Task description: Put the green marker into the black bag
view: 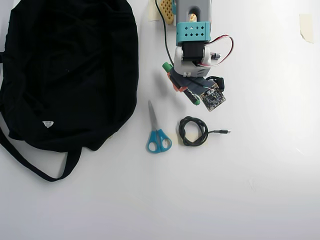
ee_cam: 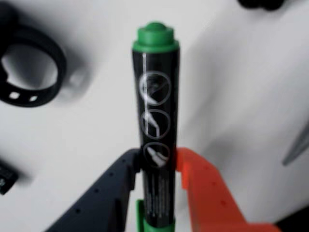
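1. Jaws: I had the gripper (ee_cam: 157,169) clenched on the marker (ee_cam: 155,121). In the wrist view the dark finger pressed the barrel from the left and the orange finger from the right, both touching it low on the printed part.
2. Marker, place: it was in the grip and, as I judged it, lifted clear of the table (view: 260,175). In the overhead view the marker (view: 180,82) sat under the wrist, right of the bag (view: 70,70) and well apart from it.
3. Marker, axis: in the wrist view its long axis ran straight out from the jaws, one green end farthest from them and a little green showing below the fingers. In the overhead view it lay on a diagonal, one green end up-left toward the bag, the other down-right beside the circuit board.
4. Nearby: the scissors (view: 157,132) and the coiled cable (view: 193,131) lay below the gripper in the overhead view, both apart from it.
5. Step in hand, my judgement: carry to the bag. I reckoned the grip should hold firm, the marker pass above the scissors, and release come only once it was over the bag's opening.
6. I could not make out the bag's opening in either view.
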{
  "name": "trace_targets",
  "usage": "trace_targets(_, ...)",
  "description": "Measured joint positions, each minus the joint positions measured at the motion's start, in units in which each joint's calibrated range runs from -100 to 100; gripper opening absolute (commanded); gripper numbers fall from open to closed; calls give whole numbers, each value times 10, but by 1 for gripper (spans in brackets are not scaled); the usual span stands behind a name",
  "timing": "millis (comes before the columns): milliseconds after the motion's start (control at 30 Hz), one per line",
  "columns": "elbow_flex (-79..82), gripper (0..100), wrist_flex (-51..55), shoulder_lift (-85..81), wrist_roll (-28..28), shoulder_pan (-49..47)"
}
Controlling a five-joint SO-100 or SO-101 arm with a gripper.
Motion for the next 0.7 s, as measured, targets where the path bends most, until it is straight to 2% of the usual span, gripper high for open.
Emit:
trace_targets(300, -75, 2, 82, 0, 0, 19)
trace_targets(700, -197, 2, 167, 0, -29, 71)
